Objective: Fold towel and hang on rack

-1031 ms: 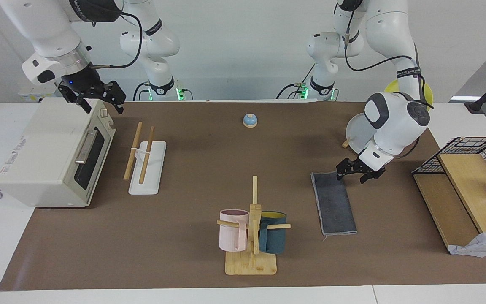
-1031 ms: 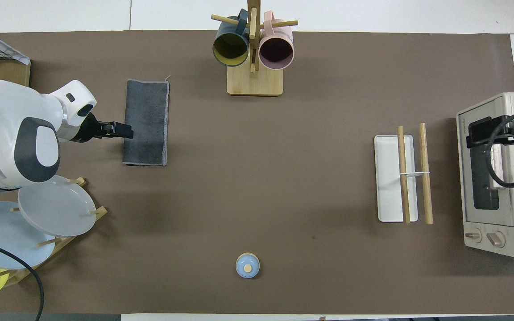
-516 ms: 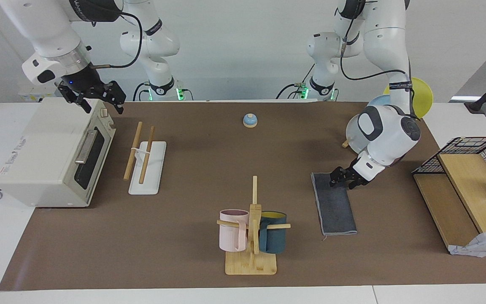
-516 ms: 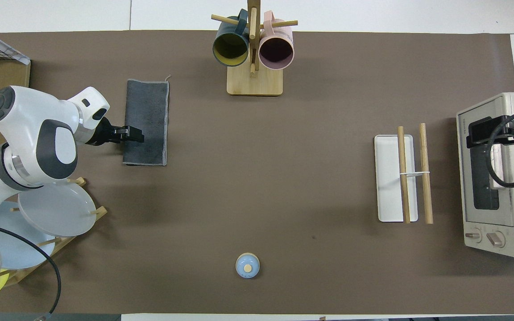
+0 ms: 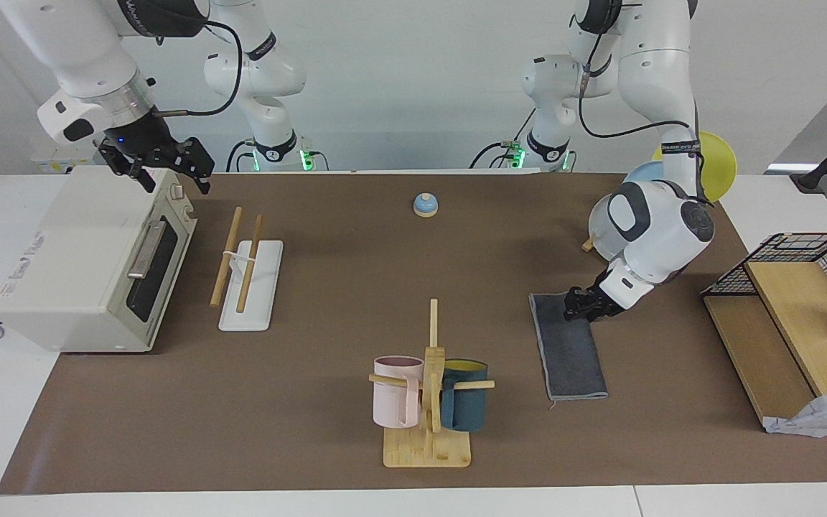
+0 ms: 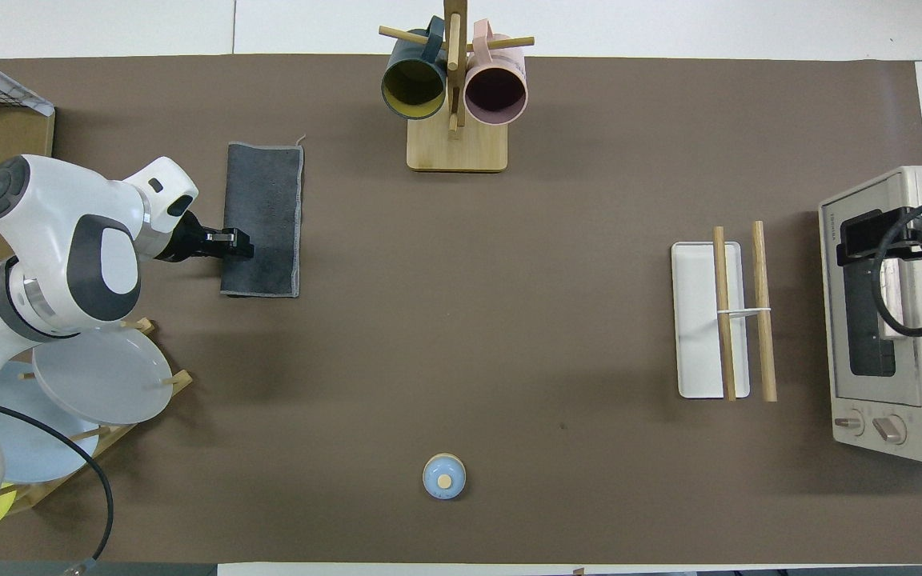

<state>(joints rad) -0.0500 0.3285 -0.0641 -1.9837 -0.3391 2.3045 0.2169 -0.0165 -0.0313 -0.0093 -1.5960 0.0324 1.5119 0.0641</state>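
No word or brand can be read with certainty: the toaster oven point(image 6: 893, 316) bears a small red-and-white warning sticker (its print too fine to read), and the arms' black bands carry unreadable white lettering.

Towel point(image 5: 568, 347): matt grey cloth, napped, stitched hem. Rack point(image 5: 250, 286): smooth white base, pale wood rods. Bench point(image 5: 327, 431): covered in matt brown sheet. Mug tree point(image 5: 429, 416): bamboo. Plates point(image 6: 101, 376): glossy.

Mug tree point(image 5: 428, 402), toaster oven point(image 5: 90, 266), plates point(image 6: 93, 376), bell point(image 5: 425, 205).
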